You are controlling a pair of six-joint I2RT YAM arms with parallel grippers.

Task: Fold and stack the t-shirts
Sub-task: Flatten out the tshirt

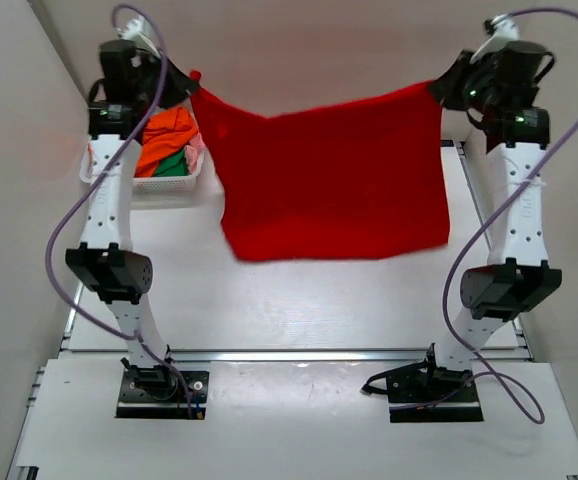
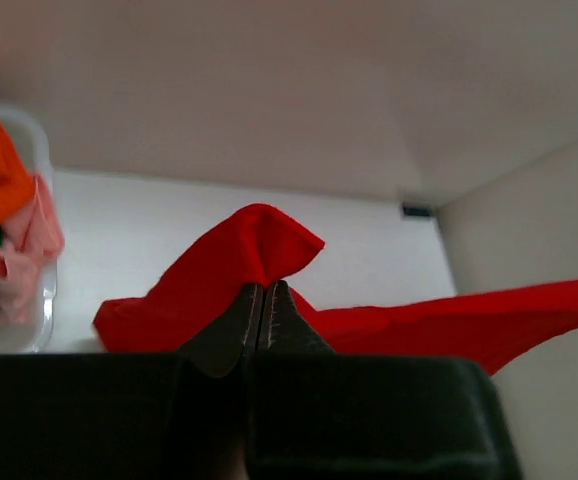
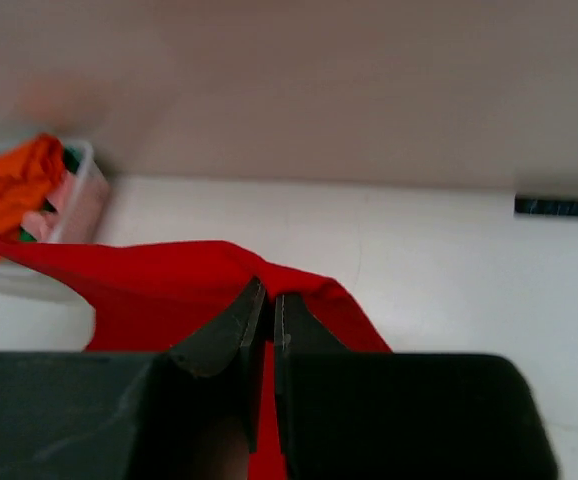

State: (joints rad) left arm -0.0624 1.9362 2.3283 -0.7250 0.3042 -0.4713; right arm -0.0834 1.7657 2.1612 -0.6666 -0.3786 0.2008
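Cloth is pinched in both tools. The left tool [image 2: 265,292] has its jaws shut tight on a bunched corner of the bright red short-sleeved cloth t-shirt [image 1: 329,180]. The right tool [image 3: 266,295] is clamped the same way on the opposite upper corner.

Between them the shirt hangs spread in the air like a sheet. Its top edge sags a little in the middle, and its face is smooth and unfolded. The lower hem is blurred over the white bench [image 1: 299,310], and whether it touches cannot be told. No sleeves can be made out.

By my reading the task is at an early stage: no folded shirt lies on the bench and no stack has begun. The crumpled orange t-shirt [image 1: 164,135], green t-shirt [image 1: 174,165] and pink t-shirt [image 1: 197,150] sit in the white plastic mesh basket [image 1: 169,184] at the far left, beside the left arm. The red one has yet to be laid down, folded and set as the base of the stack, and the three others follow.
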